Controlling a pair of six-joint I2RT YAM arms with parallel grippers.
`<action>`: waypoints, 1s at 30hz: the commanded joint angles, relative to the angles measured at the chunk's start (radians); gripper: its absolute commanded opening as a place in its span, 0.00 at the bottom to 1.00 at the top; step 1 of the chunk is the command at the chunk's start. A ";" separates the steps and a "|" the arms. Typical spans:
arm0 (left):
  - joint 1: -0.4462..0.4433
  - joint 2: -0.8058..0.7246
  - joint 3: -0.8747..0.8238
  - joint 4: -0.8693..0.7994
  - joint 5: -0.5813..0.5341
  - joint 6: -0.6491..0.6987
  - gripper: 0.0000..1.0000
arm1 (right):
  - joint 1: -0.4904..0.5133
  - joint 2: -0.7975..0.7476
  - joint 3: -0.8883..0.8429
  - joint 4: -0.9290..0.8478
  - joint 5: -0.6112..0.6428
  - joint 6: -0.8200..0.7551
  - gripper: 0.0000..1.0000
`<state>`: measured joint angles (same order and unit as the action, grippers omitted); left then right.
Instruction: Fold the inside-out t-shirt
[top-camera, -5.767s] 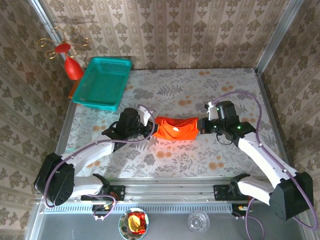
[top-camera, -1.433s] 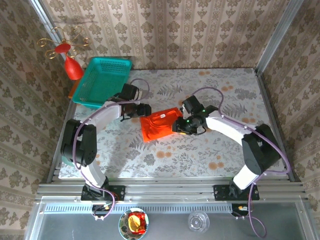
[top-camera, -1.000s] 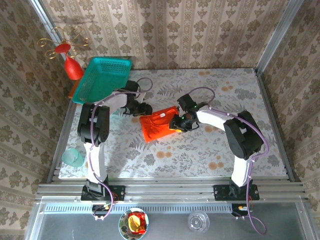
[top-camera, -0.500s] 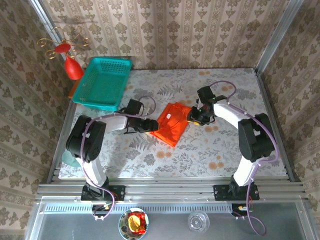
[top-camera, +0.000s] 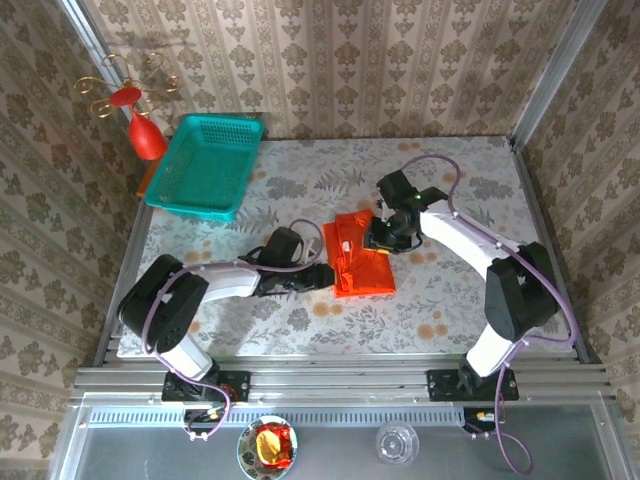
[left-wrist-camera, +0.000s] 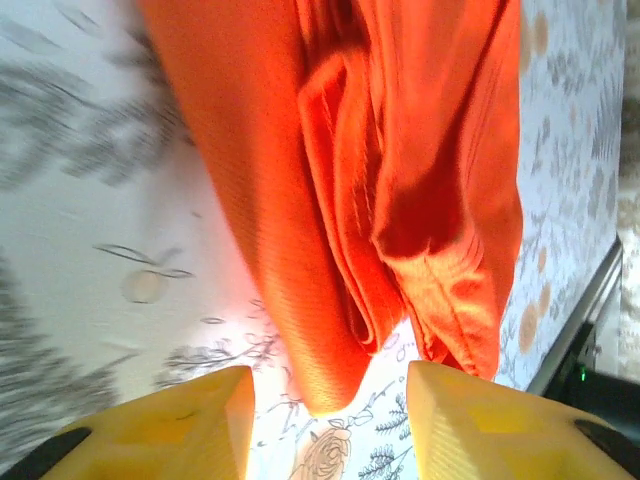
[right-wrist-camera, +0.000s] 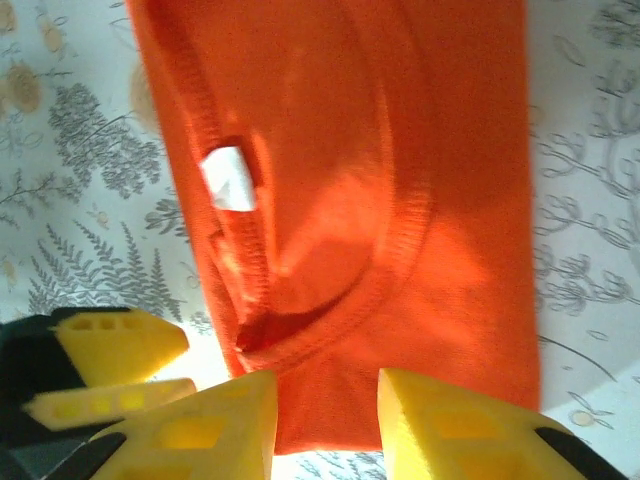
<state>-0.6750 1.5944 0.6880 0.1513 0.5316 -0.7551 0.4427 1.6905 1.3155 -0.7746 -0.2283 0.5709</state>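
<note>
Inside-out t-shirt (top-camera: 360, 258): orange-red, bunched into a loose folded bundle, lying near the centre of the table with folds running along its length.
Table (top-camera: 450, 300): floral-patterned top; bears the t-shirt and the basket.
Teal basket (top-camera: 205, 165): at 10 o'clock from the t-shirt, well apart, at the far left corner of the table.
Red ornament (top-camera: 135, 105): gold wire curls, at 10 o'clock from the basket, against the wall.
Left gripper (top-camera: 323, 278) (left-wrist-camera: 330, 390): at the t-shirt's 8 o'clock edge. Jaws moderately apart; a fold end lies in the gap with table showing on both sides of it.
Right gripper (top-camera: 385, 237) (right-wrist-camera: 328, 385): at the t-shirt's 2 o'clock edge. Jaws narrow; the gap is empty, above the t-shirt. The hem is not clamped.
White label (right-wrist-camera: 228, 178): on the neckline seam, facing up.
</note>
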 joint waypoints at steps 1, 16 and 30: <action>0.061 -0.047 0.035 -0.119 -0.087 0.041 0.38 | 0.049 0.075 0.092 -0.073 0.067 -0.020 0.33; 0.186 0.127 0.197 -0.068 0.039 0.085 0.15 | 0.170 0.489 0.533 -0.264 0.359 -0.067 0.39; 0.157 0.244 0.260 0.019 0.071 0.018 0.11 | 0.175 0.609 0.599 -0.289 0.323 -0.079 0.45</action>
<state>-0.5037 1.8236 0.9257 0.1429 0.5808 -0.7143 0.6136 2.2719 1.8885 -1.0218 0.0963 0.4992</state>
